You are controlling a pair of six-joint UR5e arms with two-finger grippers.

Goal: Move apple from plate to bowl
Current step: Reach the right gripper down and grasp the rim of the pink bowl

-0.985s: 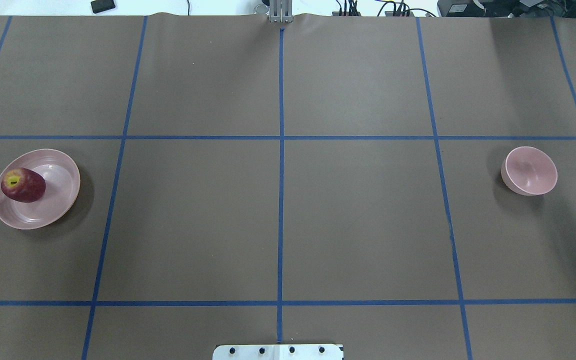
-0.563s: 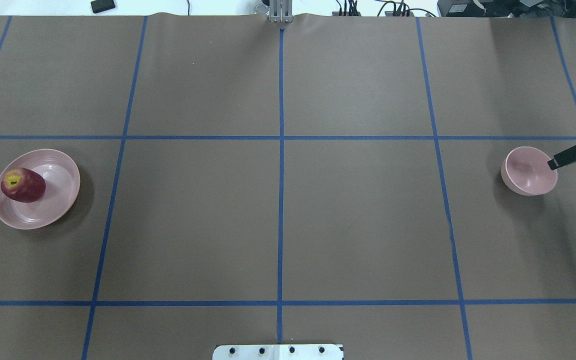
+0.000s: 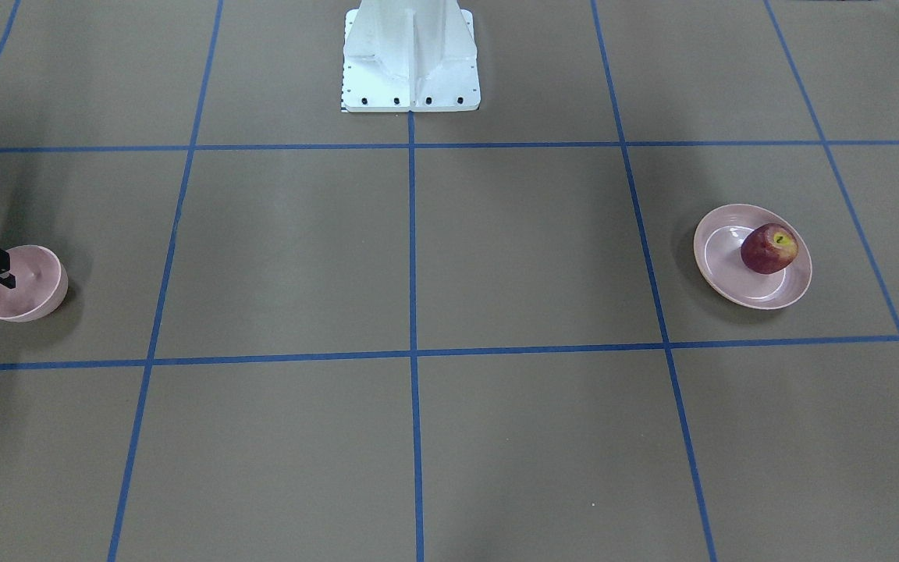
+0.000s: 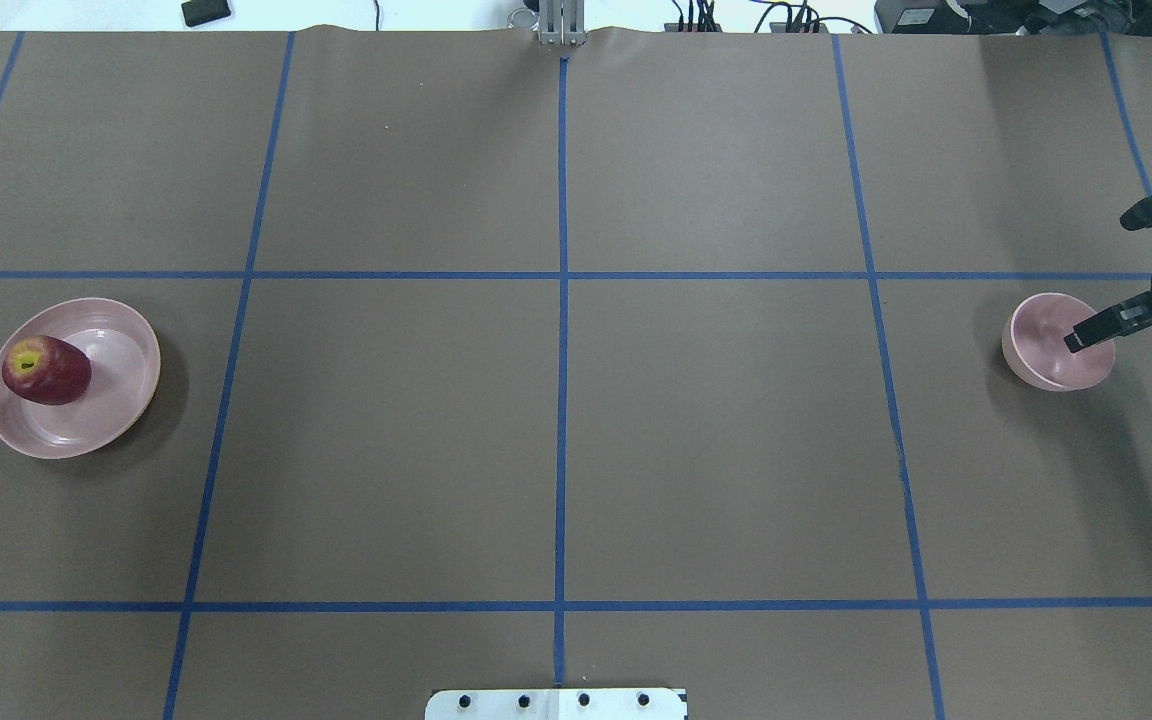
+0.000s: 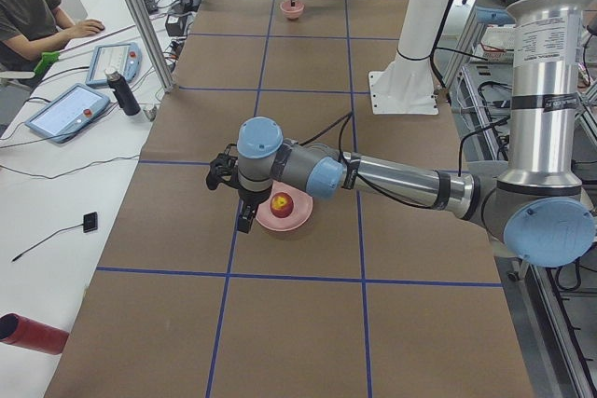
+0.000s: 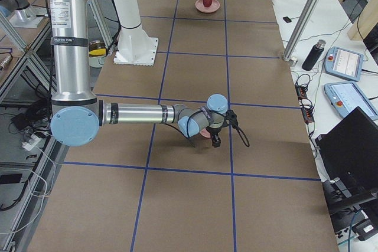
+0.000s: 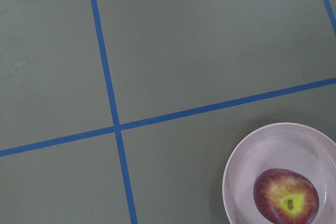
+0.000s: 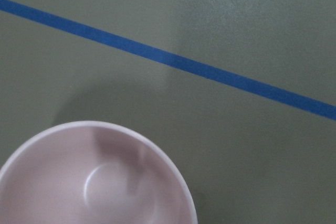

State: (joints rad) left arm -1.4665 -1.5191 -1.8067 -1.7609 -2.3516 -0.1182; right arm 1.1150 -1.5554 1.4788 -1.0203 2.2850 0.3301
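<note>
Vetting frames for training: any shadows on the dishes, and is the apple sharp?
Right wrist view: a dark shadow crosses the bowl inside. Overhead view: the plate throws a soft shadow rightward. Left wrist view: the apple is sharp.

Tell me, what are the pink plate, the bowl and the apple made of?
The plate and bowl look like satin pink plastic, maybe melamine: even colour, soft highlights, thin rims. The apple has waxy red skin with a yellow stem patch; real or fake, I cannot tell.
</note>
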